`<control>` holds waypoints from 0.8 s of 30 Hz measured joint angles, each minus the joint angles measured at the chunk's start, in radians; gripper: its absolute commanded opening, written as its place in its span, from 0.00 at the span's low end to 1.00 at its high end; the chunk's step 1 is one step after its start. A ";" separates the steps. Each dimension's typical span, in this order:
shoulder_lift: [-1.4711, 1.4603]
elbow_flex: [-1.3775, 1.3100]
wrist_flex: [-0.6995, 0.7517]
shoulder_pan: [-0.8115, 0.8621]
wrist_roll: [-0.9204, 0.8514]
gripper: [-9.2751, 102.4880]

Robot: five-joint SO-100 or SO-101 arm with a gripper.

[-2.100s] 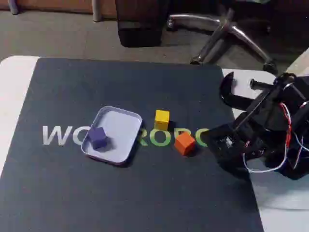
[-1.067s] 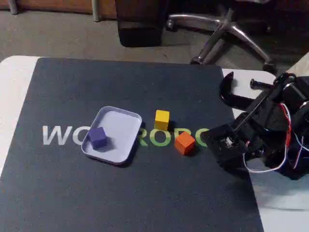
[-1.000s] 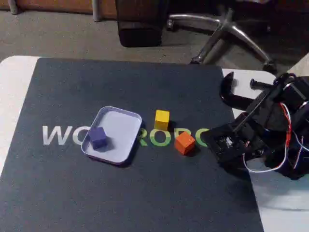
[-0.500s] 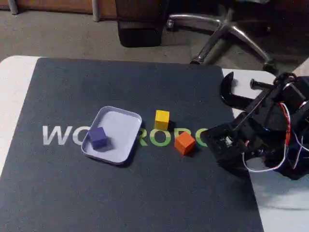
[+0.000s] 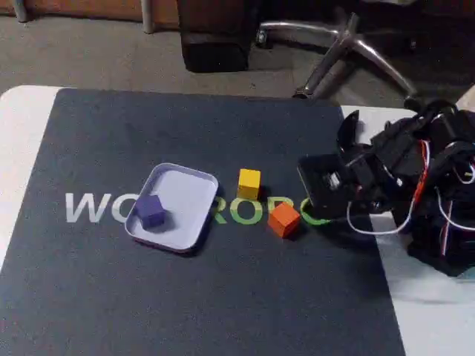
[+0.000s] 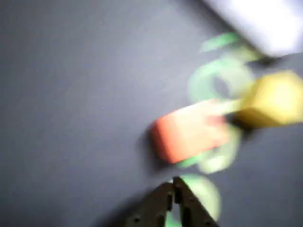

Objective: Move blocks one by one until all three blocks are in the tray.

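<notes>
The wrist view is smeared by blur: the orange block (image 6: 189, 135) and yellow block (image 6: 274, 98) are soft blobs, and only a pale corner of the tray (image 6: 265, 23) enters at the top right. The end effector (image 6: 174, 187) pokes in from the bottom edge, its 2 tips pressed together, closed on nothing. In the fixed view the end effector's tips are lost in the dark arm (image 5: 386, 182), which the right edge cuts off.

The orange block (image 5: 283, 219) lies on the dark mat (image 5: 185, 297) covering the counter (image 5: 18, 126), just ahead of the end effector, apart from it. The yellow block (image 5: 249, 183) sits near it, between it and the tray (image 5: 185, 193). The purple block (image 5: 151, 211) rests inside the tray.
</notes>
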 measured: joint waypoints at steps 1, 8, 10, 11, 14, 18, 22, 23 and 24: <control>-0.002 0.000 -0.018 0.000 0.006 0.01; -0.005 -0.020 -0.089 -0.006 0.097 0.01; -0.005 -0.064 -0.060 -0.018 0.097 0.01; -0.003 -0.087 -0.037 -0.021 0.097 0.01; -0.002 -0.166 0.055 -0.020 0.080 0.01; -0.015 -0.272 0.179 -0.029 0.044 0.01; -0.106 -0.380 0.265 -0.055 0.046 0.01; -0.126 -0.410 0.287 -0.064 0.058 0.01; -0.147 -0.442 0.304 -0.080 0.071 0.01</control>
